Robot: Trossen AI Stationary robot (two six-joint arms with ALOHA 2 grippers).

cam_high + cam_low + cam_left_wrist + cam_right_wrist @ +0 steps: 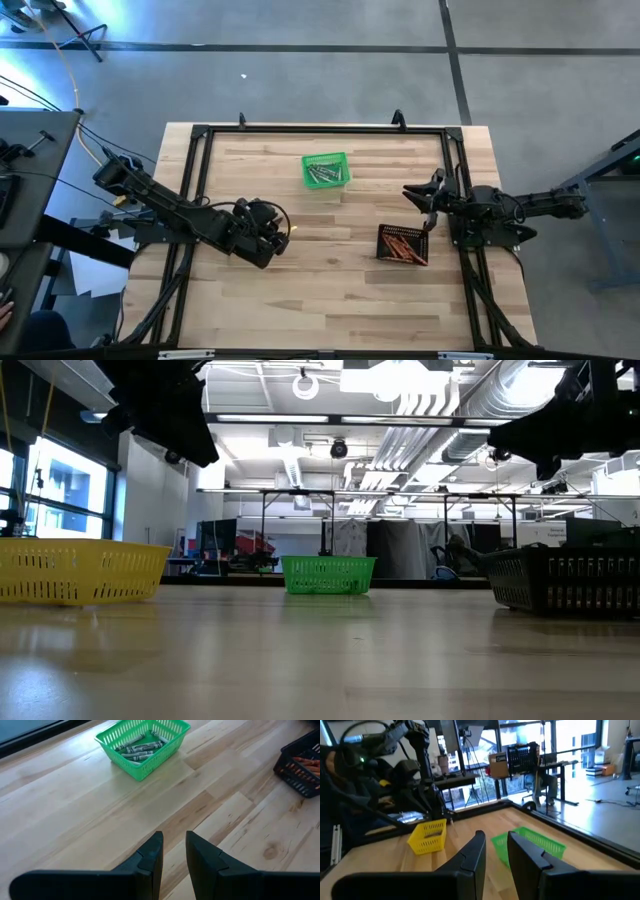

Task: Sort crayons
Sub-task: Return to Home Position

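Overhead hides the yellow basket [427, 836], seemingly under the empty, slightly parted left gripper [174, 851].

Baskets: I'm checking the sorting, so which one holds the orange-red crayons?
The black mesh basket, by the right gripper. The green basket holds grey crayons; the yellow basket's contents look small and dark.

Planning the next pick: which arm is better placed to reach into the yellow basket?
Probably left. The left gripper hangs right by the yellow basket; the right gripper waits across the table beside the black basket.
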